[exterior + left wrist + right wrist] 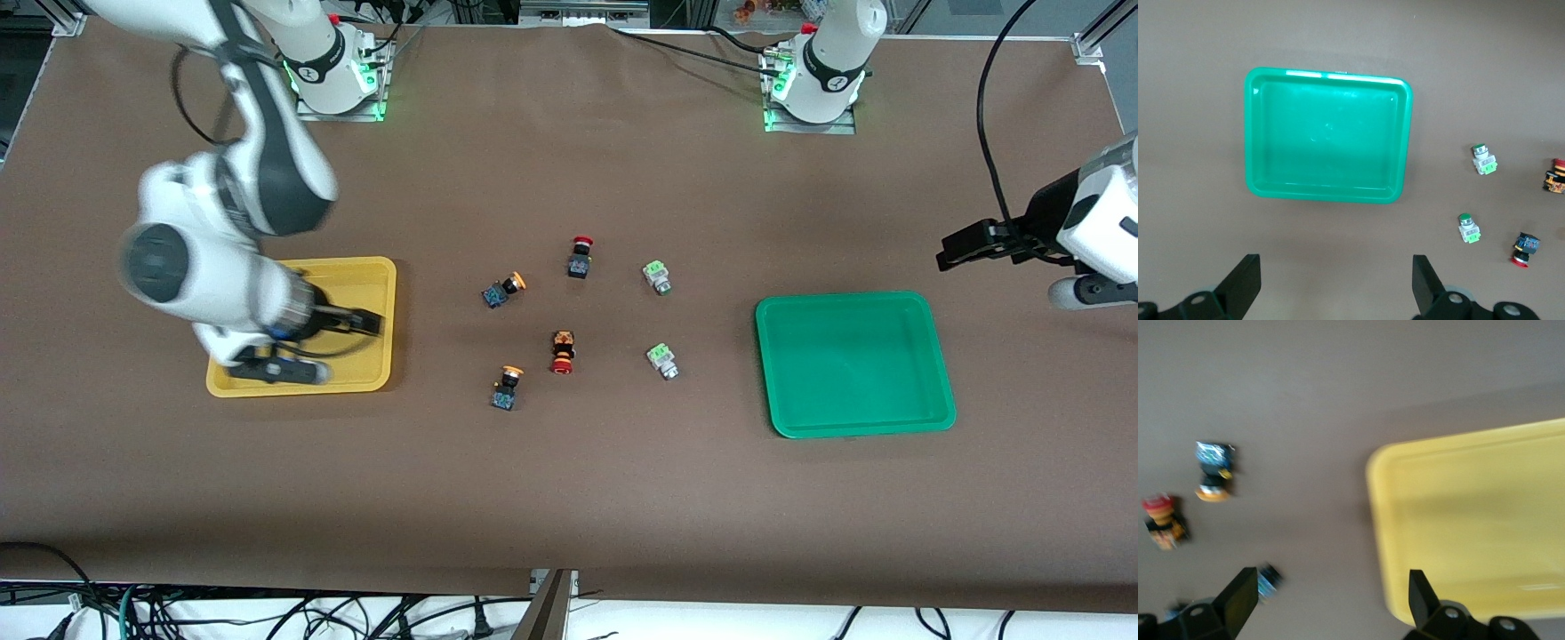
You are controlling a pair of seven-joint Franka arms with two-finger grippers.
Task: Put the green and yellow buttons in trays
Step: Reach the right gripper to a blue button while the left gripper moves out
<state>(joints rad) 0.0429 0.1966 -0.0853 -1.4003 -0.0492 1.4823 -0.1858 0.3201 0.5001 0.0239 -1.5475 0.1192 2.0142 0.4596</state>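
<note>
Your right gripper (369,322), fingers apart, hangs over the yellow tray (373,276). Past its tips lie two yellow buttons (503,290) (506,388), then two green buttons (657,276) (662,360). Your left gripper (956,252), also spread, waits up near the green tray (853,427).

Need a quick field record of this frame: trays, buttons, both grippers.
yellow tray: at the right arm's end, no buttons visible in it
green tray: at the left arm's end, empty
green buttons: two, on the table between the trays, nearer the green tray
yellow buttons: two, on the table, nearer the yellow tray
red buttons: two, mid-table
right gripper: over the yellow tray, fingers open, empty
left gripper: in the air past the green tray, at the table's end, open, empty
</note>
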